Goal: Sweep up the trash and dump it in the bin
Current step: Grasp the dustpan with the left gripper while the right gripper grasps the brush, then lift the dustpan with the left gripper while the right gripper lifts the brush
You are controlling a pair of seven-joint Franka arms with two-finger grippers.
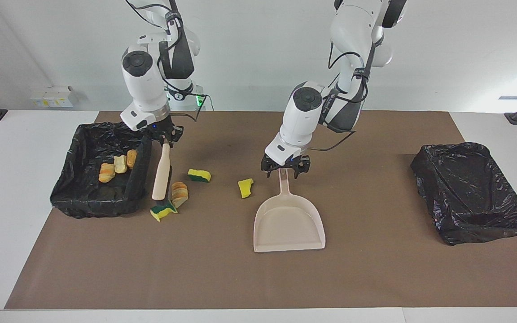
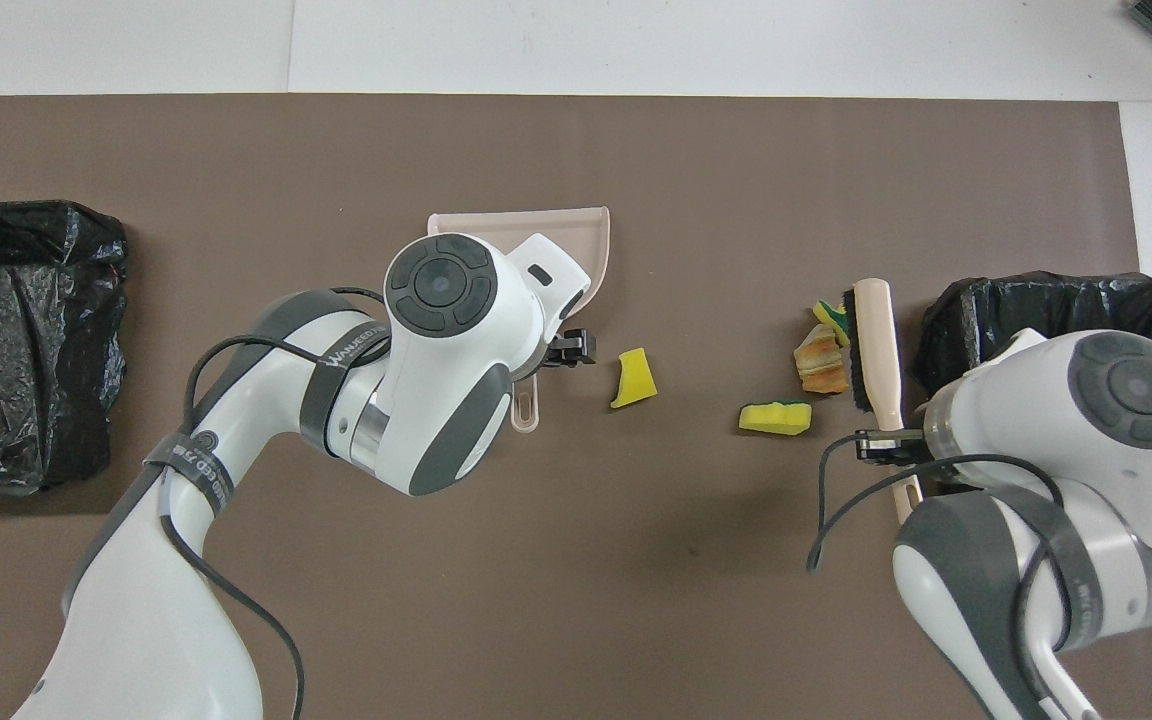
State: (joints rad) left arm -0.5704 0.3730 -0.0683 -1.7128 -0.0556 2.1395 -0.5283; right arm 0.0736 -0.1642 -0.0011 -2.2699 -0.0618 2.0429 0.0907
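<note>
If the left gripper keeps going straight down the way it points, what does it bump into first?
Probably the dustpan's handle. The left gripper hangs open, pointing down over the part of the handle nearer the pan, with nothing else between them. How much gap remains is hard to judge.
</note>
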